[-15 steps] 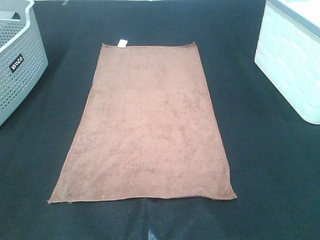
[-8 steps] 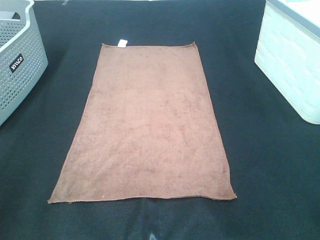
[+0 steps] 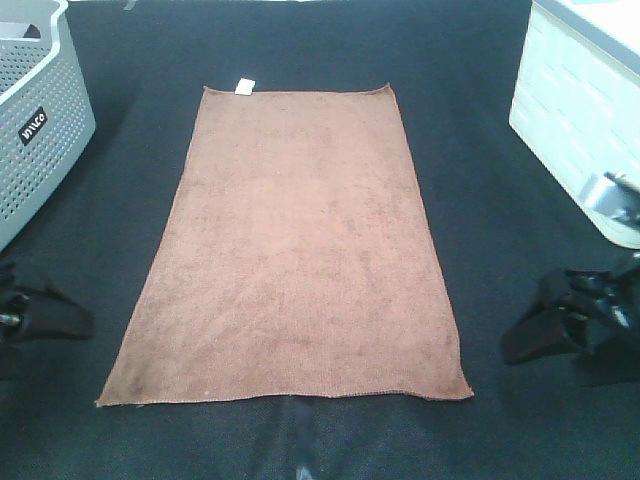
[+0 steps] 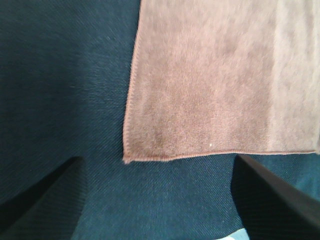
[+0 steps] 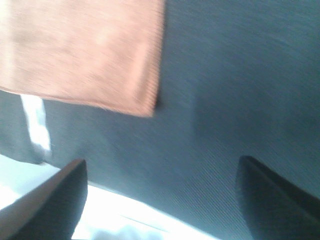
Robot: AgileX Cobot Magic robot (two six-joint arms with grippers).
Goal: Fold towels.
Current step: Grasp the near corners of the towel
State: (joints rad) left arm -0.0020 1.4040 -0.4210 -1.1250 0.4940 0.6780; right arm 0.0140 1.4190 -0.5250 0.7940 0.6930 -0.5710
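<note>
The brown towel [image 3: 300, 250] lies flat and fully spread on the dark table, long side running front to back, with its white tag [image 3: 243, 86] on the far short edge. My left gripper [image 3: 70, 318] is open and empty, low at the left edge, just left of the towel's near left corner [image 4: 126, 159]. My right gripper [image 3: 540, 318] is open and empty to the right of the near right corner [image 5: 152, 111]. Neither gripper touches the towel. In both wrist views the fingers [image 4: 45, 192] [image 5: 55, 200] stand wide apart.
A grey perforated basket [image 3: 35, 120] stands at the far left. A white basket [image 3: 575, 130] stands at the far right, close behind my right arm. The dark table cloth [image 3: 480, 200] surrounds the towel on all sides.
Both grippers have come into the exterior view, the left from the left edge and the right from the right edge, level with the towel's near end. The towel has not moved.
</note>
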